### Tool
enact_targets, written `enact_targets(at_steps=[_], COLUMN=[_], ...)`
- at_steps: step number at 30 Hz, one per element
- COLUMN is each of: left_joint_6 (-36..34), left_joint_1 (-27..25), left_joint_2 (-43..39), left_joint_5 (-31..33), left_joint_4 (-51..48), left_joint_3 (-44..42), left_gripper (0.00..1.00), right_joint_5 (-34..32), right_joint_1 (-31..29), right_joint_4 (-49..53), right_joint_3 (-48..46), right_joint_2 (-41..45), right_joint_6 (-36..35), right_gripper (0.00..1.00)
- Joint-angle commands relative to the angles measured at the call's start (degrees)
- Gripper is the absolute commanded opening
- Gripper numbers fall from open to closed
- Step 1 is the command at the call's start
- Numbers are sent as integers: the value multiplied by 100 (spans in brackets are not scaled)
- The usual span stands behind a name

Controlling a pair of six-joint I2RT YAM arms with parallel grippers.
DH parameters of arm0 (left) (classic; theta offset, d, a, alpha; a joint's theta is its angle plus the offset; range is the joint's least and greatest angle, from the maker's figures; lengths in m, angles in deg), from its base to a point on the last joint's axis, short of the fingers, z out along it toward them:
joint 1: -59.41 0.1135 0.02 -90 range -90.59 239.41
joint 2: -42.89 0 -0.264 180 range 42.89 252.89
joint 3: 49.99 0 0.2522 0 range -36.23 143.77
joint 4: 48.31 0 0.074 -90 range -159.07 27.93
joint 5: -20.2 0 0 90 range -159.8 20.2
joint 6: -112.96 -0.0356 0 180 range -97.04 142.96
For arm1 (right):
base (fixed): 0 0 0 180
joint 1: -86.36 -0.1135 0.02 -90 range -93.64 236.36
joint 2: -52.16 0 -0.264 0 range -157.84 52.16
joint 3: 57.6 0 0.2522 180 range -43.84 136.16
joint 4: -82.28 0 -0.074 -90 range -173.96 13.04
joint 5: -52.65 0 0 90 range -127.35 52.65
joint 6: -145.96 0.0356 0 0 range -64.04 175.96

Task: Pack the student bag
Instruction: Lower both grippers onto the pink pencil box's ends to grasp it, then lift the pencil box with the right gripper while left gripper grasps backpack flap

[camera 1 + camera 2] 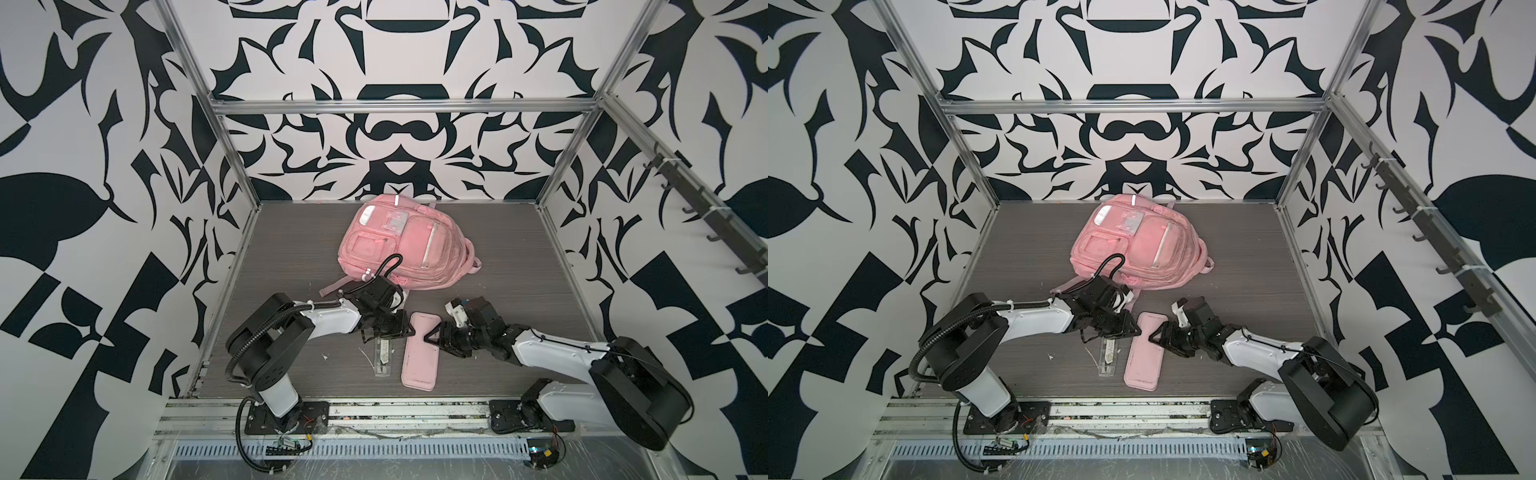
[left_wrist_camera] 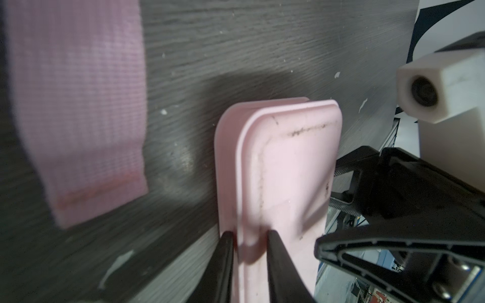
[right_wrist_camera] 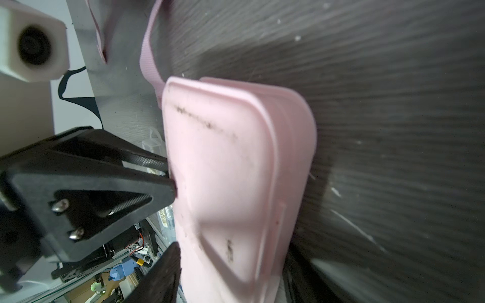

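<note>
The student bag (image 1: 399, 245) lies at the back of the surface (image 1: 291, 257). In front, the left gripper (image 2: 249, 237) narrowly pinches 1 long edge of the pencil case (image 1: 419, 365); the right gripper (image 1: 430, 337) straddles the opposite edge.

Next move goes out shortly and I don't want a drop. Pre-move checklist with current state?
1. Left gripper pinching pencil case rim: ok, clamped on both sides of it.
2. Right gripper gripping case: cannot tell; jaws straddle it, far-side contact hidden.
3. Student bag open: cannot tell; no open compartment shows, near edge hidden behind left arm.
4. Strap clear of case: cannot tell; it passes behind the case's far corner.
5. Clear packet packed: not ok; it lies on the table beside the case, partly under the left gripper.
</note>
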Motion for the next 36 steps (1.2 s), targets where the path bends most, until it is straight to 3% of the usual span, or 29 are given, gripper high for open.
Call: enact_targets(at_steps=[1, 9, 17, 31, 36], left_joint_6=[209, 315, 387, 273, -90], left_joint_1=[11, 71, 141, 294, 440], left_joint_2=[277, 305, 248, 115, -185], left_joint_5=[-228, -343, -365, -367, -240], left_joint_4=[270, 470, 511, 265, -326], left_joint_3=[-210, -239, -248, -125, 158], left_gripper=[25, 26, 29, 33, 36], right_joint_5=[95, 101, 171, 233, 310], right_joint_1=[-90, -82, -86, -64, 67], right_joint_4=[-678, -884, -1142, -1169, -994], right_joint_3=[-156, -87, 68, 212, 272], right_joint_2=[-110, -69, -243, -189, 70], right_joint_6=[119, 128, 179, 172, 159], right_gripper=[63, 63, 55, 32, 24])
